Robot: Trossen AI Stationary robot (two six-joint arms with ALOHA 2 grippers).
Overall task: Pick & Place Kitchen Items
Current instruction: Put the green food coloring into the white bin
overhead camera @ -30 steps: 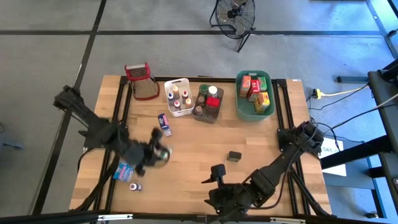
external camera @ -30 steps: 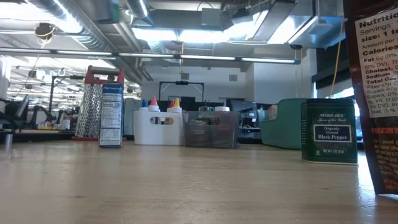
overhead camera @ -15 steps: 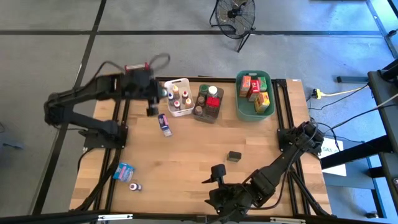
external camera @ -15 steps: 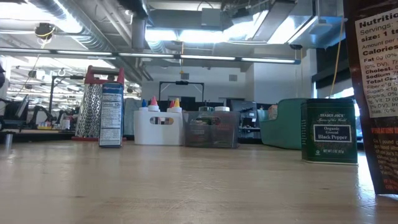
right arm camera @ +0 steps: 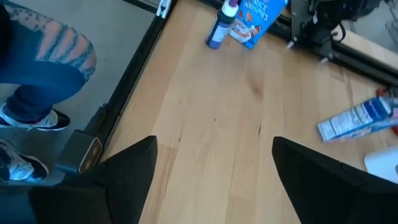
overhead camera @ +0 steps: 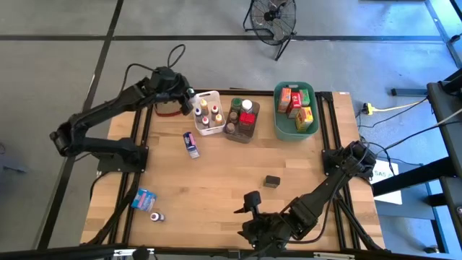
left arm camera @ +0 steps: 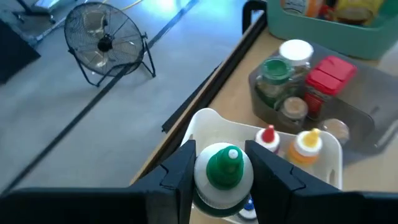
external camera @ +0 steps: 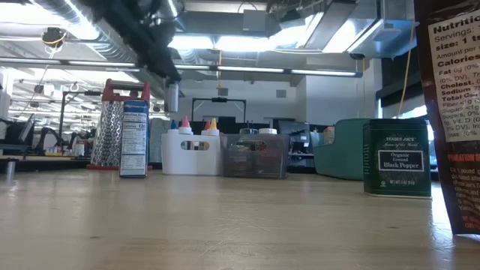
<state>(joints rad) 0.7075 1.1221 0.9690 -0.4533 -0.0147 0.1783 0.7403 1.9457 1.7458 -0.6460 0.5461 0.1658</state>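
Left end effector (left arm camera: pixel 222 180) clamped on a green-capped bottle (left arm camera: pixel 222 171), poised above the white tub (overhead camera: pixel 207 113) at the tabletop's (overhead camera: pixel 224 180) far edge; right end effector (right arm camera: pixel 214 168) open, idle near the front edge. Tubs partly filled. Left out: blue carton (overhead camera: pixel 190 144), blue packet (overhead camera: pixel 144 198), small bottle (overhead camera: pixel 157 216), dark tin (overhead camera: pixel 271 181).

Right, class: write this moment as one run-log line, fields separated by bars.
left gripper: shut on green-capped bottle, above white tub | right gripper: open, raised at near table edge | phase: placing
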